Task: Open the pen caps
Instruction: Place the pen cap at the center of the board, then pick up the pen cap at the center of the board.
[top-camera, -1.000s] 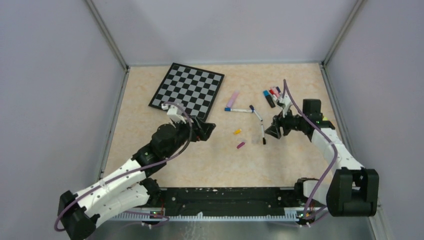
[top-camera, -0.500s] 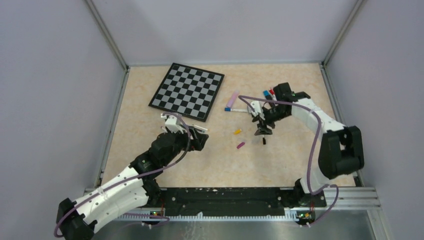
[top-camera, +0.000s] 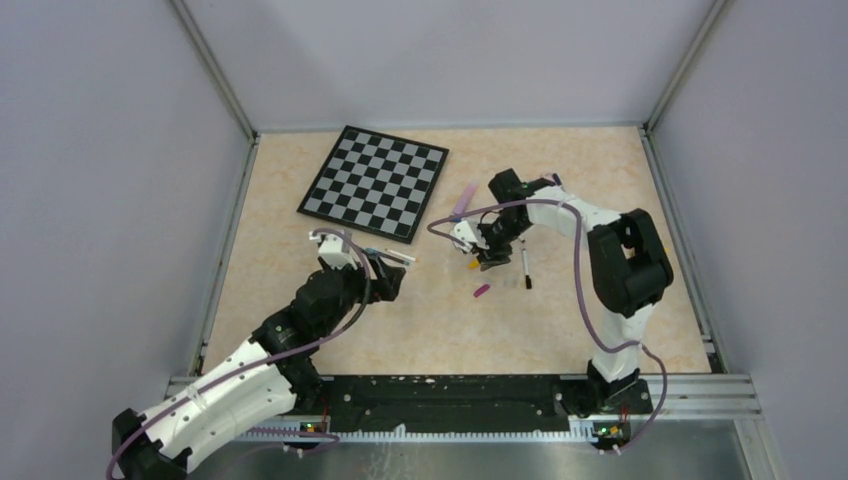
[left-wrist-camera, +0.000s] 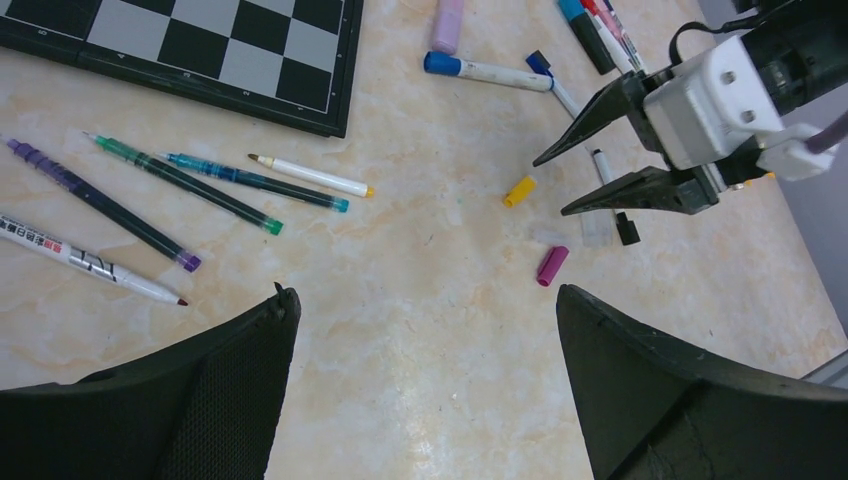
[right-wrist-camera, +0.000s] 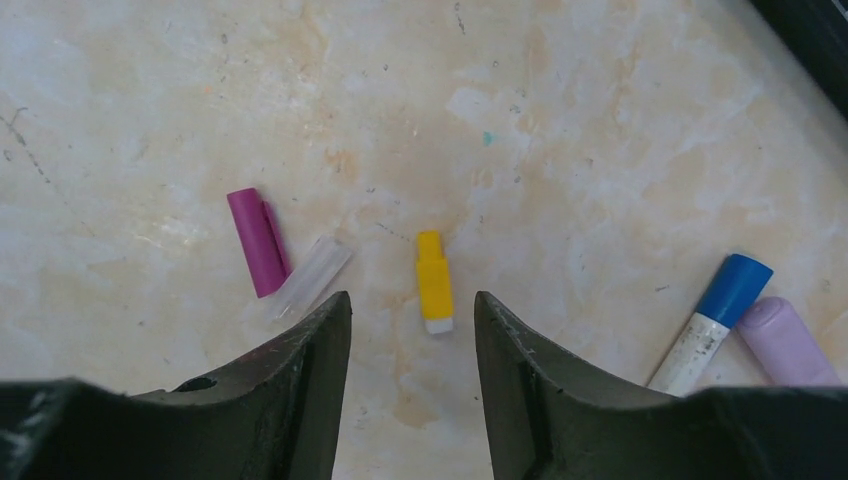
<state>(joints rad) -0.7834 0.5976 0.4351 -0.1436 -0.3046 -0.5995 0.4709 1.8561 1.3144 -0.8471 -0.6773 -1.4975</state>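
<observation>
The right end effector (right-wrist-camera: 410, 297) hangs low over the tabletop (right-wrist-camera: 600, 120), jaws half apart and empty. A loose yellow cap (right-wrist-camera: 433, 280) lies just ahead, between its fingers. A magenta cap (right-wrist-camera: 258, 240) and a clear cap (right-wrist-camera: 312, 275) touch each other nearby. The left end effector (left-wrist-camera: 425, 300) is wide and empty, above the bare pens (left-wrist-camera: 255, 182) lined up by the chessboard (left-wrist-camera: 200, 50).

Several pens look done, so this seems a gap between pens. The blue-capped pen (left-wrist-camera: 485, 70) and the capped ones behind it remain. The next move likely calls for the right arm to pinch the loose yellow cap.
</observation>
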